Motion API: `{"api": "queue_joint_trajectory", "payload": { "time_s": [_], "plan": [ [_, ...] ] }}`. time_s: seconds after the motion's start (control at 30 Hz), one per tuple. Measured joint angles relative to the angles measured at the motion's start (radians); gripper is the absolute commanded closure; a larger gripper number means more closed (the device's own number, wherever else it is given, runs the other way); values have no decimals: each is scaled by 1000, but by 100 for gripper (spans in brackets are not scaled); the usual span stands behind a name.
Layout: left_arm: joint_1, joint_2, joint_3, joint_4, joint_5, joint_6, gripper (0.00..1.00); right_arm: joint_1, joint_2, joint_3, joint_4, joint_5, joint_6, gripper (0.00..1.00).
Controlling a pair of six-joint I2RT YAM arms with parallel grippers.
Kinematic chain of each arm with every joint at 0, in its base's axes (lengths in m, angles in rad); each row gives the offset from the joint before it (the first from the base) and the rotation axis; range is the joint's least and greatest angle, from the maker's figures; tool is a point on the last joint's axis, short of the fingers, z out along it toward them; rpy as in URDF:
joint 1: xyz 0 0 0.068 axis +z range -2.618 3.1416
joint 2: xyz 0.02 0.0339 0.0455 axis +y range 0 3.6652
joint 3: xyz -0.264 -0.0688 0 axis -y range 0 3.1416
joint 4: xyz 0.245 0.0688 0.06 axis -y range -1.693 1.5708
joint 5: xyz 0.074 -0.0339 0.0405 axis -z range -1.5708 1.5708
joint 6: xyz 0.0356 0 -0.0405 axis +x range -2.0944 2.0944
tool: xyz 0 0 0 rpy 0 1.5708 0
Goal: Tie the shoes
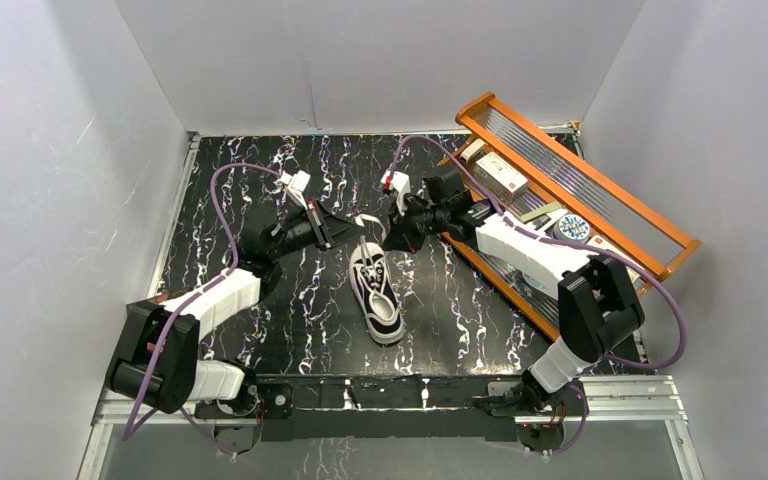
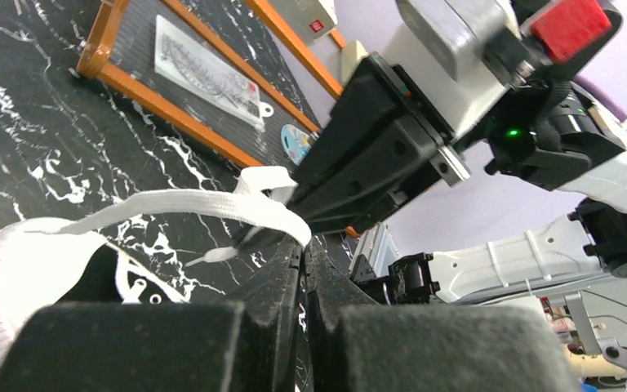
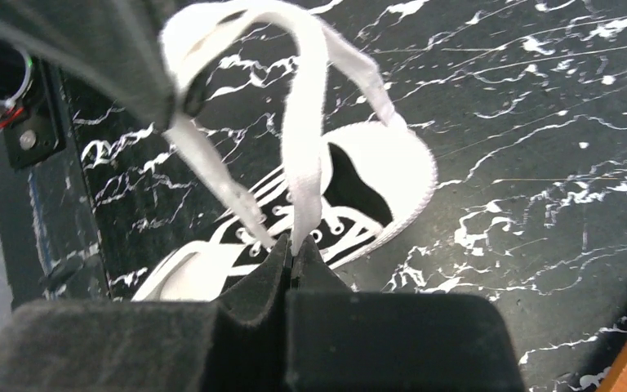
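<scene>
The black sneaker with white sole (image 1: 377,296) lies on the marbled table, toe away from the arms' bases. Its white laces (image 1: 365,220) rise from the toe end to both grippers. My left gripper (image 1: 343,228) is shut on one lace; in its wrist view the flat lace (image 2: 171,202) runs from the shoe (image 2: 8,269) to the pinched jaw tips (image 2: 304,243). My right gripper (image 1: 388,240) is shut on the other lace (image 3: 306,122), which loops up from the jaw tips (image 3: 291,245) above the shoe (image 3: 367,184). The two grippers nearly touch, above the table.
An orange wooden rack (image 1: 600,200) lies slanted at the right back, holding small boxes (image 1: 501,176) and a round tin (image 1: 572,228). White walls close the left, back and right. The right forearm lies over the rack's near rail.
</scene>
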Motion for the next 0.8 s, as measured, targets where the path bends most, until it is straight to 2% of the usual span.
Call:
{"api": "queue_joint_trajectory", "payload": {
  "time_s": [0.27, 0.4, 0.5, 0.63, 0.8],
  "plan": [
    [3, 0, 55, -121, -3, 32, 100, -2, 7, 33, -126, -202, -104, 100],
    [3, 4, 80, -175, -4, 43, 100, 10, 6, 33, -72, -306, -120, 100],
    [4, 16, 97, -212, -5, 47, 100, 29, 3, 10, 16, -313, -130, 100],
    [13, 53, 121, -272, -3, 37, 100, 96, 4, -7, 105, -187, -214, 100],
    [23, 53, 142, -310, -3, 32, 100, 168, -33, -40, 79, 35, -367, 100]
  ]
}}
